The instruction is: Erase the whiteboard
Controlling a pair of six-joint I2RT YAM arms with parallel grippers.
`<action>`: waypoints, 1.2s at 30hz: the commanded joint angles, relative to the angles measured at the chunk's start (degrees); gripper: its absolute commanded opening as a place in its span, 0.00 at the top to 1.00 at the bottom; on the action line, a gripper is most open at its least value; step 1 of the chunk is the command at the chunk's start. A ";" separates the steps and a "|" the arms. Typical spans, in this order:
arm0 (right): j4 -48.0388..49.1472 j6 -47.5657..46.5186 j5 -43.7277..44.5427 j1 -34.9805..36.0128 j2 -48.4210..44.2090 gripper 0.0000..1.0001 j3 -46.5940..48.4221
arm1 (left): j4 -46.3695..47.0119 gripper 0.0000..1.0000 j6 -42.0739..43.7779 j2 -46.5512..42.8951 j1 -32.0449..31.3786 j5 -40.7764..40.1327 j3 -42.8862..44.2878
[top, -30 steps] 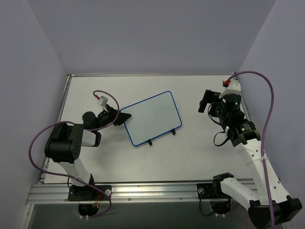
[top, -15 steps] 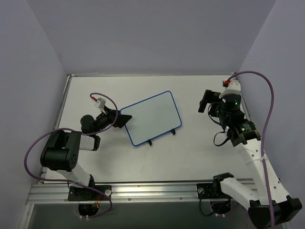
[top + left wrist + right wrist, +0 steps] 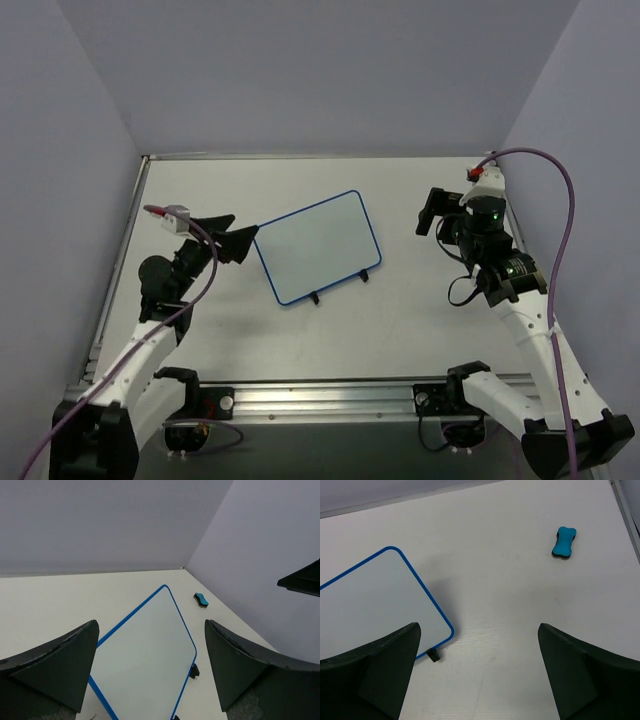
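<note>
The whiteboard lies flat mid-table, blue-framed, with two black feet on its near edge, and its surface looks blank. It also shows in the left wrist view and the right wrist view. My left gripper is open and empty, just left of the board's left corner and raised; in its own view the board lies between the jaws. My right gripper is open and empty, hovering right of the board. A small blue eraser lies on the table to the far right; the top view hides it.
Grey walls close in the table on the left, back and right. A metal rail runs along the near edge by the arm bases. Purple cables loop from both arms.
My left arm has swung back to the left and unfolded, drawing its gripper away from the board's left corner. The board and the right arm have not moved.
</note>
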 commanded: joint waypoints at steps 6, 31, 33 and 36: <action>0.11 -0.88 2.36 0.79 -0.67 0.00 1.29 | -36.80 0.06 -1.82 -12.14 -5.48 -23.57 10.15; -1.04 -1.67 36.02 8.26 -5.76 0.00 0.15 | -85.09 0.06 18.66 -12.22 -0.74 -51.97 37.34; -1.39 -1.76 34.36 8.26 -6.64 0.00 0.06 | -85.44 0.06 19.70 -12.49 -2.05 -54.86 37.25; -4.37 -0.97 31.98 8.79 -8.66 0.00 0.67 | -85.44 0.06 19.44 -13.55 -2.76 -53.99 36.11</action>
